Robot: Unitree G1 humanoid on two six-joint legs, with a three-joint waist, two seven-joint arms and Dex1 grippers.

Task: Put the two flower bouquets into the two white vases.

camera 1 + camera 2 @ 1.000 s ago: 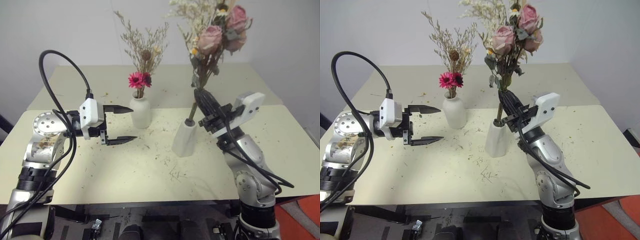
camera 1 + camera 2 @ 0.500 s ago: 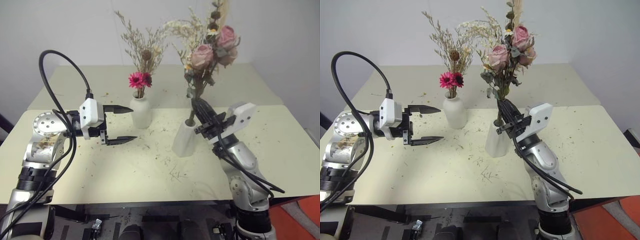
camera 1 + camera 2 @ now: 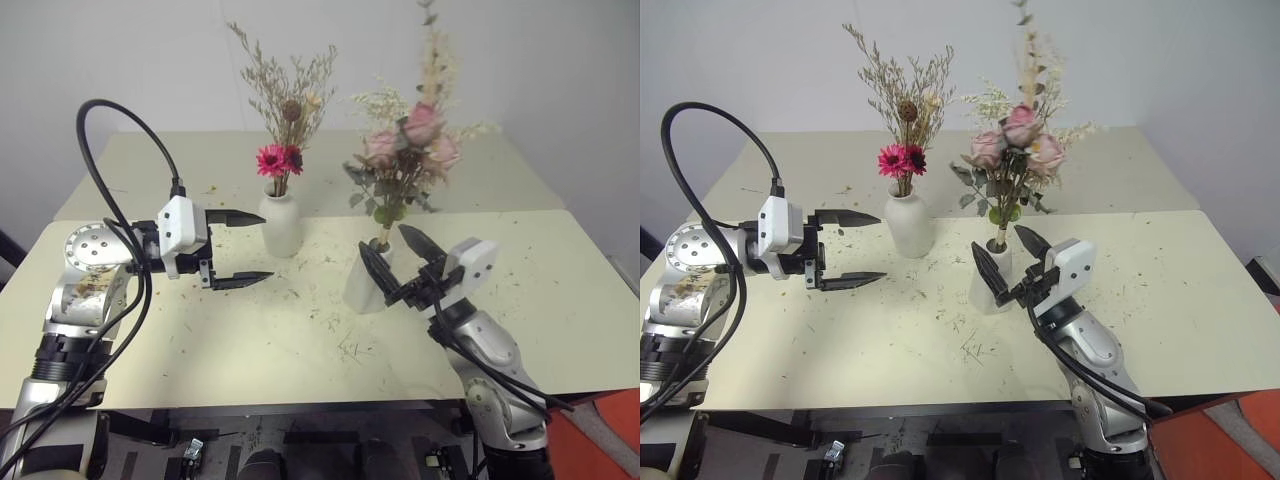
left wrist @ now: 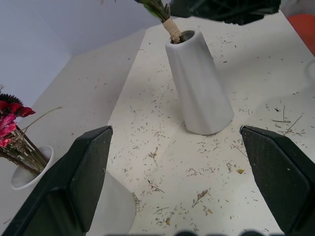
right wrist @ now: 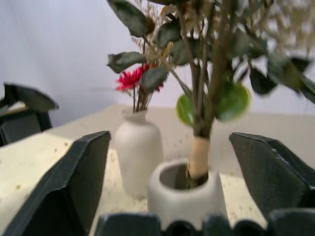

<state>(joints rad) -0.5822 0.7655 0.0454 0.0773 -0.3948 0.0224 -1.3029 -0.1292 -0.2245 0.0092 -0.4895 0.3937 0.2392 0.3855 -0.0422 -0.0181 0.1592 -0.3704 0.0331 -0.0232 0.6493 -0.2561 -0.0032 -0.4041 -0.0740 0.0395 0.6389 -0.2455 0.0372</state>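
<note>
Left eye view shows both bouquets standing in their vases on the pale worktop (image 3: 300, 330), which is littered with dried plant bits. The slim bouquet (image 3: 282, 110), bright pink flowers under beige feathery grass, sits in the bottle-shaped vase (image 3: 281, 224) toward the back. The fuller bouquet (image 3: 405, 160), pale pink roses with green leaves, stands with its bound stems down in the mouth of the taller tapered vase (image 3: 368, 278), which is nearer the front and to the right of the first. The right tool (image 3: 398, 262) has its two black fingers spread wide, one on each side of the tapered vase just below the leaves, gripping nothing; the right wrist view confirms the stems and the vase rim sit free between the parted fingers. The left tool (image 3: 240, 248) hovers above the worktop just left of the bottle-shaped vase, pointing toward it, its fingers also spread apart and empty, the upper fingertip close to the vase shoulder without touching it.
</note>
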